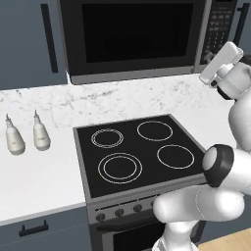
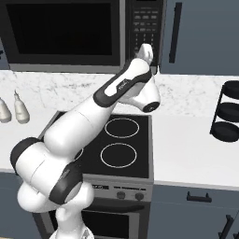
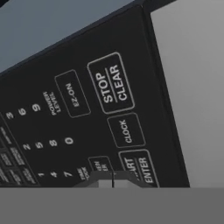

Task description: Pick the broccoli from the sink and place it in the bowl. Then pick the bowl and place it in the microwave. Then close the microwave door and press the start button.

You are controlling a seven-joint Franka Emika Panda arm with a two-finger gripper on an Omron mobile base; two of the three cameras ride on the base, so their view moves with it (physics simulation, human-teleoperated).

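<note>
The black microwave (image 1: 132, 39) stands above the counter with its door (image 1: 137, 34) shut; nothing shows through the dark glass. My gripper (image 3: 113, 181) is shut, its tips pressed together right in front of the keypad (image 3: 87, 118). They sit at the lower left edge of the START/ENTER button (image 3: 141, 168), below CLOCK and STOP/CLEAR. From the right base view my hand (image 2: 146, 50) reaches up against the keypad panel (image 2: 145, 23). The broccoli, the bowl and the sink are out of view.
A black stovetop (image 1: 139, 149) with four rings lies below the microwave. Two white bottles (image 1: 14, 137) (image 1: 41, 135) stand on the marble counter at left. A black tiered rack (image 2: 228, 112) stands on the counter at right. Dark blue cabinets flank the microwave.
</note>
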